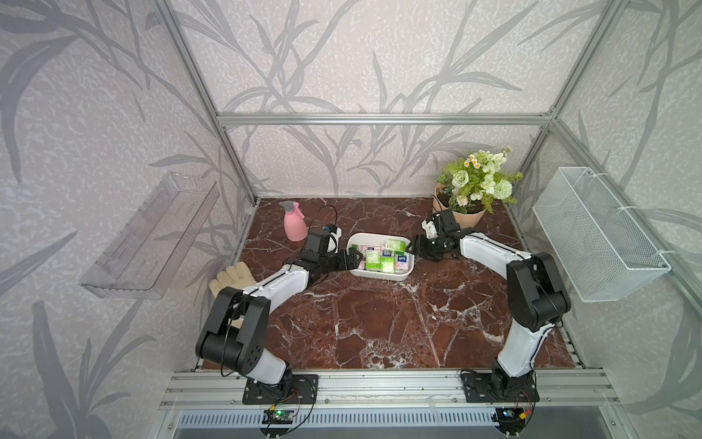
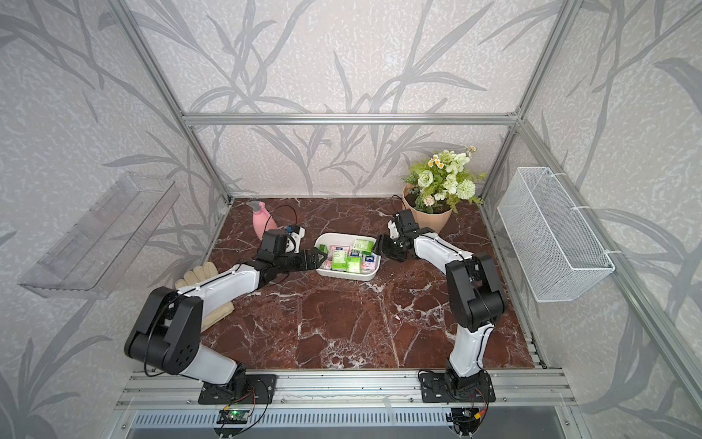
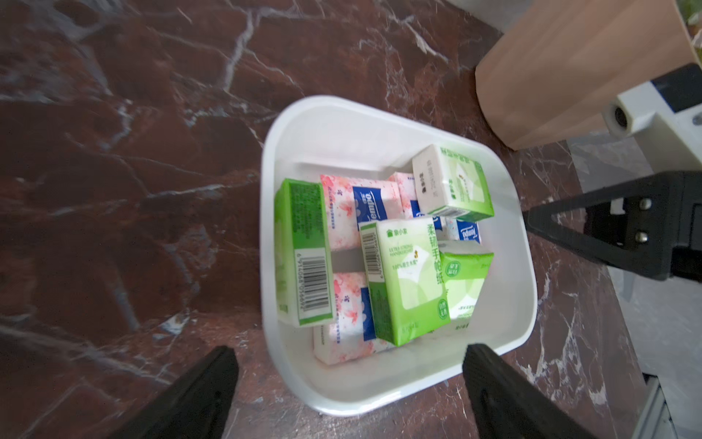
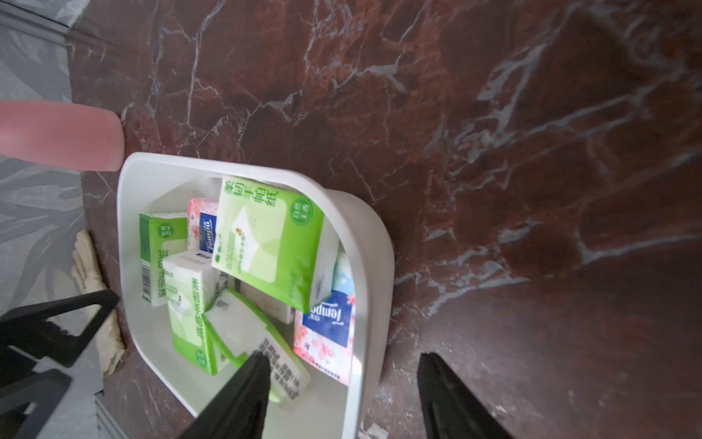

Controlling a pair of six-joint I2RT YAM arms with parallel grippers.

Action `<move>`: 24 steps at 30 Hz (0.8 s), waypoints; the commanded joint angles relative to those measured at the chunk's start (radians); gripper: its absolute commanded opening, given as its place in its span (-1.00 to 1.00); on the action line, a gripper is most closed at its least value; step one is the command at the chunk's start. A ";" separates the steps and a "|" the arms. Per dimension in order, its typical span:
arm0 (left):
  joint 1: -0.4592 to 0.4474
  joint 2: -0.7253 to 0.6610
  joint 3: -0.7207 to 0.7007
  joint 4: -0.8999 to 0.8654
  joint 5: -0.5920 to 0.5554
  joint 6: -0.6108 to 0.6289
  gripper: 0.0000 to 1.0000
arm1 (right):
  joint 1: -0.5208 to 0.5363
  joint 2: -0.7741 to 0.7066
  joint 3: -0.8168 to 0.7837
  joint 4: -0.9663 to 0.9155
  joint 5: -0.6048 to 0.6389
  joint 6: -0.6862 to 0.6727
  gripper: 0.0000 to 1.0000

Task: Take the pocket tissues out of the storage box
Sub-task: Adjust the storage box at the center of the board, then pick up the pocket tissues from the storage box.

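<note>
The storage box (image 1: 395, 276) (image 2: 364, 276), a shallow white tub, sits mid-table and holds several pocket tissues (image 1: 383, 259) (image 2: 351, 259), green-and-white and pink with blue labels. In the left wrist view the packets (image 3: 402, 281) lie jumbled, some tilted on others. My left gripper (image 1: 356, 257) (image 3: 351, 355) is open at the box's left end, with its fingers on either side of that end and nothing held. My right gripper (image 1: 411, 248) (image 4: 343, 359) is open at the right end. One finger hangs over a green packet (image 4: 243, 330) inside, the other outside the wall.
A pink spray bottle (image 1: 294, 224) stands behind the left arm and a flower pot (image 1: 469, 214) behind the right arm. A pale glove (image 1: 230, 277) lies at the table's left edge. A clear shelf (image 1: 152, 235) hangs on the left wall and a wire basket (image 1: 596, 232) on the right wall.
</note>
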 commanded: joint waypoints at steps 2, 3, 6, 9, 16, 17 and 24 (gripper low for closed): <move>0.001 -0.111 -0.033 -0.050 -0.205 0.051 1.00 | 0.060 -0.075 0.104 -0.210 0.170 -0.184 0.40; 0.001 -0.131 -0.042 -0.058 -0.227 0.058 1.00 | 0.071 -0.067 0.134 -0.248 0.194 -0.220 0.42; 0.002 -0.191 -0.077 -0.087 -0.290 0.076 1.00 | 0.092 -0.020 0.246 -0.363 0.205 -0.293 0.42; 0.002 -0.249 -0.123 -0.104 -0.352 0.073 1.00 | 0.131 0.032 0.357 -0.460 0.199 -0.297 0.42; 0.002 -0.368 -0.235 -0.097 -0.465 0.020 1.00 | 0.222 0.106 0.393 -0.413 0.177 -0.103 0.43; 0.001 -0.379 -0.247 -0.097 -0.475 0.015 1.00 | 0.237 0.116 0.387 -0.400 0.196 -0.081 0.43; 0.002 -0.437 -0.293 -0.102 -0.514 0.013 1.00 | 0.302 0.220 0.422 -0.416 0.312 -0.023 0.42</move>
